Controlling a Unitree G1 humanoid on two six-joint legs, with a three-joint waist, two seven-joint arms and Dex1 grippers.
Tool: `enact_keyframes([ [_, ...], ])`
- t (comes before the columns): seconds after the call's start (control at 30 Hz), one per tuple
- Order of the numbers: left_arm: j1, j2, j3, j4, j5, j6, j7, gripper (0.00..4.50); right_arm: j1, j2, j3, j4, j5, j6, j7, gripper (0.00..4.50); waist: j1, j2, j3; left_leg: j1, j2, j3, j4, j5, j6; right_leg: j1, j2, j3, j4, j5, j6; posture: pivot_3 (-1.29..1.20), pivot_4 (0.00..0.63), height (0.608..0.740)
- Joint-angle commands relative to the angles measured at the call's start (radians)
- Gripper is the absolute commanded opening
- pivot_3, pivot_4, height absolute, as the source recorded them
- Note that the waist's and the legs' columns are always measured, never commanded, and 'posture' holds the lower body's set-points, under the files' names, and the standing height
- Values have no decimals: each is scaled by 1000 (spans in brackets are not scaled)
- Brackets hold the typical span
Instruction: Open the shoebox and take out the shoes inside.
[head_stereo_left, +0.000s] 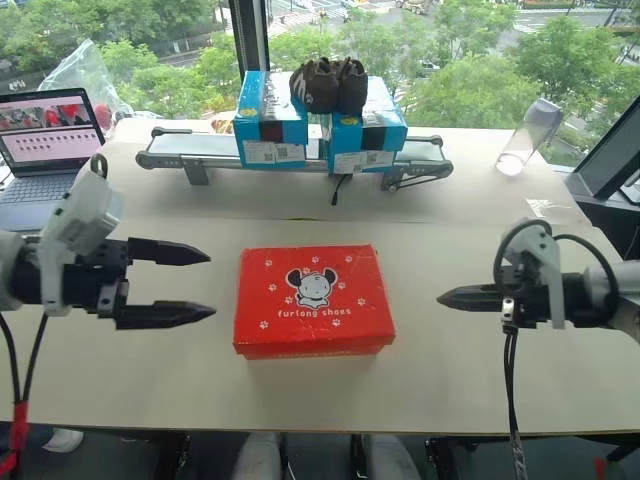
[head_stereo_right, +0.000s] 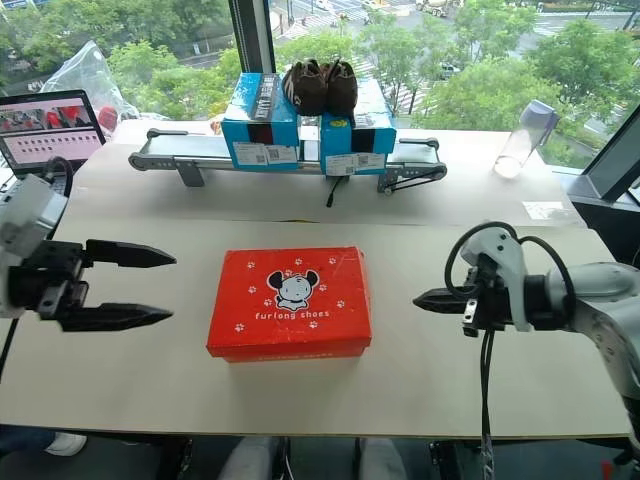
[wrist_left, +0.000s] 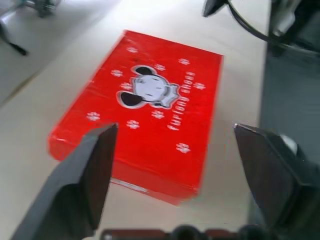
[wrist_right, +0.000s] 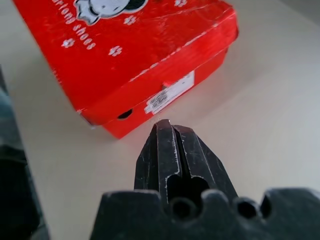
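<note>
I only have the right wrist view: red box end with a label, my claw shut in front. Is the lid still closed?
Observer: Yes, the shoebox lies closed and flat on the table.
Operator: Where's the left claw?
Observer: The left claw is open, beside the box's left side, not touching.
Operator: Anything behind the box?
Observer: Two blue boxes with a dark brown pair of shoes on top.
</note>
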Motion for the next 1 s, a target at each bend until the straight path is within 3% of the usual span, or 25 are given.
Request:
enact_keyframes([
  [0.03, -17, 46, 57, -19, -36, 9, -59, 4476, 33, -44, -33, -21, 32, 0, 36, 0, -1, 0, 0, 1, 0, 0, 0, 0, 0, 0, 0, 0, 0, 0, 0, 0, 150, 740],
  [0.3, -43, 79, 43, -16, -21, -10, -67, 4476, -1, -30, 11, -71, 86, 9, 5, 0, -4, 2, 2, 4, 1, 0, 0, 0, 0, 1, 1, 1, 2, 0, -1, 0, 150, 740],
  [0.43, -75, 100, 43, -8, -44, 4, -69, 4476, 65, -52, 129, -139, 44, -27, 22, 0, -1, 2, 2, 3, 0, 0, 0, 0, 0, 1, 1, 1, 2, 0, -1, 0, 150, 740],
  [0.7, -86, 123, 68, -8, -50, 26, -82, 4476, 64, 81, 283, 2, -59, -142, -16, 0, -4, 2, 3, 3, 0, 1, 1, 0, -1, 1, 1, 3, 1, 0, 0, 0, 150, 740],
  [1.0, -11, 100, 94, -16, 19, 3, -104, 4476, -60, 260, 423, 175, -141, -252, 22, 0, -6, 2, 3, 4, 0, 0, 2, 0, -1, 1, 3, 4, 5, 0, -1, 0, 150, 740],
])
